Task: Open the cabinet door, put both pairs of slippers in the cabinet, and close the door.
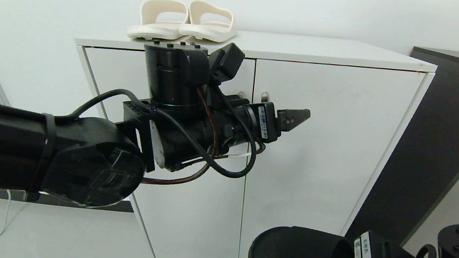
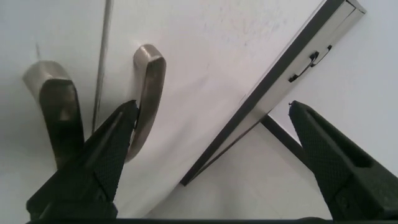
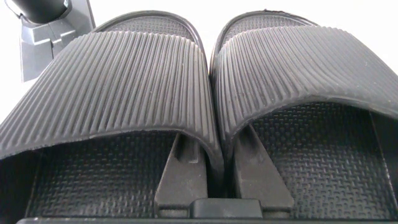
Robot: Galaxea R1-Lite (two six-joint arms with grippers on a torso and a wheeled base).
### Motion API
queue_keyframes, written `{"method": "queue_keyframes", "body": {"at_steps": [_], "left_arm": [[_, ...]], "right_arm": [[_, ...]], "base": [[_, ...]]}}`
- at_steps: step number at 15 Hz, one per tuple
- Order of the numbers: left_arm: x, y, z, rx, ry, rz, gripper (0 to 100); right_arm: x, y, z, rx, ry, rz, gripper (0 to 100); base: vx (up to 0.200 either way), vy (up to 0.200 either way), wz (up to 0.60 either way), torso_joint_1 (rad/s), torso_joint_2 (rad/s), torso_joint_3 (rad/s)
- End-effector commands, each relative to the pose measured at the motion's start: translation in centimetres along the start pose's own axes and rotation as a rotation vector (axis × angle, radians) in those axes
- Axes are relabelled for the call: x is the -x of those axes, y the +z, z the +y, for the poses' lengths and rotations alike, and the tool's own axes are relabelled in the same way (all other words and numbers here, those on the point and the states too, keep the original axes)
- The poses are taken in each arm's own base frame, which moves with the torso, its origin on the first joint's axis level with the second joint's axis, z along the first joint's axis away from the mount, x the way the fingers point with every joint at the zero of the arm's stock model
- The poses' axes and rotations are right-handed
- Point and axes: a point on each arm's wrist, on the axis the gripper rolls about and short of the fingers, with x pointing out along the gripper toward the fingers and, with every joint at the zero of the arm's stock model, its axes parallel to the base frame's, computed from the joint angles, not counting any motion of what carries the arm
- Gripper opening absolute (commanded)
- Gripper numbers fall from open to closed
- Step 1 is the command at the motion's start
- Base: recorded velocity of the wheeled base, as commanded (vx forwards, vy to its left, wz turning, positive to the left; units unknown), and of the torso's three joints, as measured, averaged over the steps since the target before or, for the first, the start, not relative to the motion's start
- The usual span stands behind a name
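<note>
From the head: the cabinet [image 1: 328, 155] is shut, cream slippers [image 1: 183, 21] on top, black slippers [image 1: 297, 253] low in front. Left wrist: the left gripper [image 2: 211, 137] gapes open, one finger [image 2: 102, 158] beside a door handle [image 2: 149, 87]; opening comes first, so it should pinch that and pull. Right wrist: the right gripper [image 3: 217, 158] squeezes the black slippers.

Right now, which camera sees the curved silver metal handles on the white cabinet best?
The left wrist view: the curved silver metal handles appear big and close. In the head view they are tiny tabs on the white cabinet doors. The right wrist view looks at the black ribbed slippers instead.
</note>
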Motion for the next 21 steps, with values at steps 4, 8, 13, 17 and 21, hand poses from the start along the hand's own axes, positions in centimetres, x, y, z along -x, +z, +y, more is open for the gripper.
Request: {"method": "queue_keyframes", "body": {"at_steps": [4,8,13,17,21], "left_arm": [[-0.2,-0.3,0.1,0.007,0.004,0.006,0],[0.3,0.2,-0.1,0.015,-0.001,-0.009,0],[2.0,-0.3,-0.6,0.027,-0.016,0.014,0],[3.8,-1.3,-1.8,0.022,-0.048,0.046,0],[5.6,-1.7,-2.3,0.020,-0.076,0.023,0]], "right_arm": [[0.0,-0.2,0.1,0.000,0.006,0.005,0],[0.1,-0.2,0.2,0.014,0.007,0.006,0],[0.7,-0.9,1.2,0.021,0.113,0.003,0],[1.0,-1.1,1.4,0.045,0.152,-0.003,0],[0.8,-1.3,1.4,0.046,0.153,0.006,0]], "base": [[0.000,0.000,0.00,0.000,0.00,0.000],[0.000,0.000,0.00,0.000,0.00,0.000],[0.000,0.000,0.00,0.000,0.00,0.000],[0.000,0.000,0.00,0.000,0.00,0.000],[0.000,0.000,0.00,0.000,0.00,0.000]]}}
